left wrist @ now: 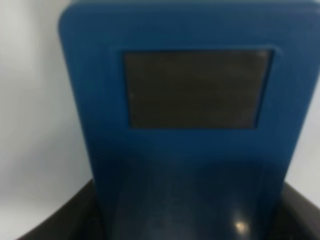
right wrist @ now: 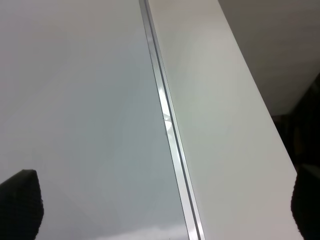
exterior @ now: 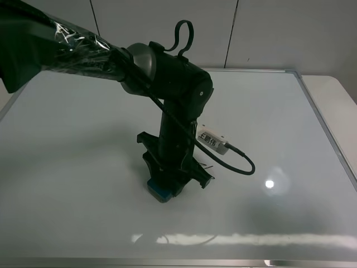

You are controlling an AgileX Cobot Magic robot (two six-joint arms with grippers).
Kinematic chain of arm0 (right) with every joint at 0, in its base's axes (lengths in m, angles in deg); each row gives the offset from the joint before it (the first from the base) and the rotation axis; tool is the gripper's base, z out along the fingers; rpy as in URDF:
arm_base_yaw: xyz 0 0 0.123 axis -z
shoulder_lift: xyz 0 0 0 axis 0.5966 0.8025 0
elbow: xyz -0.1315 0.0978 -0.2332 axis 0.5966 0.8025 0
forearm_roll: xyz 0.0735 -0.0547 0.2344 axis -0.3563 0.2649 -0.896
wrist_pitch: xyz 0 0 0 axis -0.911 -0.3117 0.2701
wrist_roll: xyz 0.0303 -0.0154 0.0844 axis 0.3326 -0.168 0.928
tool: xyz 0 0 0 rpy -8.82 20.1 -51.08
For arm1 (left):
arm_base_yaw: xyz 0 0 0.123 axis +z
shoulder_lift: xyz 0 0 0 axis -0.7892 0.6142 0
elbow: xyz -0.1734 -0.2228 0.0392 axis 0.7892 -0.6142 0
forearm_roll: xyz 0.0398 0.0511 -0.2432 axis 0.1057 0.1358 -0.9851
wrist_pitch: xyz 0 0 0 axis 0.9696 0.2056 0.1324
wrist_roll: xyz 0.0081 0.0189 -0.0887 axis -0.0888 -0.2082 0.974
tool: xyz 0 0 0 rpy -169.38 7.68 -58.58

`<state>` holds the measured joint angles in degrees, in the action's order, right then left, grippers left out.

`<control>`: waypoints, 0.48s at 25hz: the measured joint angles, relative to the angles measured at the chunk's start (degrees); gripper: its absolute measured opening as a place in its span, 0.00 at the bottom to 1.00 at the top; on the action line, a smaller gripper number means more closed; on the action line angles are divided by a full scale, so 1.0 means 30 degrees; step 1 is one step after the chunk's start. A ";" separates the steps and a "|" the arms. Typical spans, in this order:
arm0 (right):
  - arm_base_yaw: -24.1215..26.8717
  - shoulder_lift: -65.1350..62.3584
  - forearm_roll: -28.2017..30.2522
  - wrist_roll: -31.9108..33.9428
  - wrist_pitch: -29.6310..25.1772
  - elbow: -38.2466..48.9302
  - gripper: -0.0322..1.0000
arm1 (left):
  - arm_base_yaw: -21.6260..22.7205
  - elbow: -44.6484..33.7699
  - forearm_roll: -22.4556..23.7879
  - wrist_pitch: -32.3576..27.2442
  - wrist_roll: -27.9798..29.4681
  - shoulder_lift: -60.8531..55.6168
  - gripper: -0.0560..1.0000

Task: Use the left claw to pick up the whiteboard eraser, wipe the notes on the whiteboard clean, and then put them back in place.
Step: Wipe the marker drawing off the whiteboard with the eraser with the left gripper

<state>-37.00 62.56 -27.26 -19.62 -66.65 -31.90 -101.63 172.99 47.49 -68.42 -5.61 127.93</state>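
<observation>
The left claw points straight down near the middle of the whiteboard and is shut on the whiteboard eraser, whose teal-blue end shows below the fingers against the board. In the left wrist view the whiteboard eraser fills the picture, with one dark square patch on its top. A few thin black strokes of the notes peek out beside the claw on its right; the arm hides the rest. The right gripper shows only as two dark fingertips far apart, with nothing between them, above the board's right edge.
The whiteboard's silver frame runs along the right side, with a strip of white table beyond it. A white labelled box and a looping black cable hang off the left arm. Bright light reflections lie on the board.
</observation>
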 joint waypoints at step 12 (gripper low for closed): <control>0.0000 0.0000 0.0000 0.0000 0.0000 0.0000 0.99 | 0.2448 0.3918 0.0268 -0.2194 -0.0645 0.2228 0.57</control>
<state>-37.00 62.56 -27.26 -19.62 -66.65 -31.90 -94.29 184.74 48.29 -75.00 -7.55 134.62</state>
